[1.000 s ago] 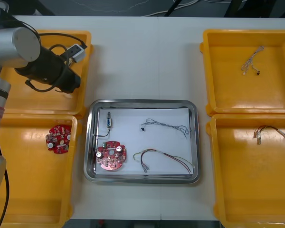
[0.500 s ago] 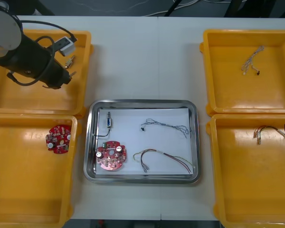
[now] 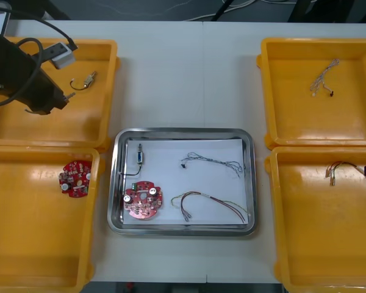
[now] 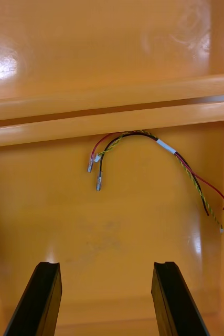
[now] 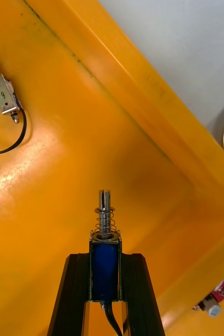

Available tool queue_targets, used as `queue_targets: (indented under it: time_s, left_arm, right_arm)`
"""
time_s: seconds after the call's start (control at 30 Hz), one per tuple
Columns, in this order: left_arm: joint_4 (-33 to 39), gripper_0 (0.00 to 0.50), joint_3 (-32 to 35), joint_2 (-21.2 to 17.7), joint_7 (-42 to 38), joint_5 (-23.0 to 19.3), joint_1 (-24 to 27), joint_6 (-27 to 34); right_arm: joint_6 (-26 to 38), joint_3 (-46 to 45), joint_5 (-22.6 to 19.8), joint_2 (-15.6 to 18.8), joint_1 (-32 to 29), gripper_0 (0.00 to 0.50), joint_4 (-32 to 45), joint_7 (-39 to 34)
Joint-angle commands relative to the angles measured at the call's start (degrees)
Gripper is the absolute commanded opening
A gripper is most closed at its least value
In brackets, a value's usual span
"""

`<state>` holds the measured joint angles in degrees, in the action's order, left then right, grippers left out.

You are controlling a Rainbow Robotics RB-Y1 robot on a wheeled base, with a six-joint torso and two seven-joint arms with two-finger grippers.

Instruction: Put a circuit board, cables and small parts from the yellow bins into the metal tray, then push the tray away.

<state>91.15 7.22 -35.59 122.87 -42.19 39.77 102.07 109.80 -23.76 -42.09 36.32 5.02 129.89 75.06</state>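
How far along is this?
Done: the metal tray holds a circuit board, a twisted cable, a red and yellow cable and a small metal part. In hand: the left hand, over the far left bin, is shut on a second small metal part; the right hand hangs open over the near right bin. Left: probably load that part, push the tray.

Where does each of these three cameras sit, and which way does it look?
Front: above the arms, looking steeply down at the table and metal tray; left arm shows.
Left wrist: on that arm, facing the far left bin; left hand grips a small metal part.
Right wrist: facing the near right bin; right hand open.
Shared: red and yellow cable, front and right wrist.
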Motion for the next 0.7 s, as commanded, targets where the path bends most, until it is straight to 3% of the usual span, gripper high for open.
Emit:
queue_targets:
  time_s: [0.03,0.33,0.7]
  left_arm:
    - [8.3,0.0,1.4,-2.8,-17.0,0.8,-2.4,3.4]
    - [20.1,0.0,0.1,-2.8,-30.6,1.1,-6.7,7.1]
    - [33.4,0.0,-7.1,-2.8,-49.9,4.0,-11.4,7.9]
  right_arm:
    - [0.2,0.1,1.0,-0.6,-1.0,0.5,1.8,2.0]
    - [0.2,0.1,1.0,-0.6,-1.0,0.5,1.8,2.0]
    - [0.2,0.1,1.0,-0.6,-1.0,0.5,1.8,2.0]
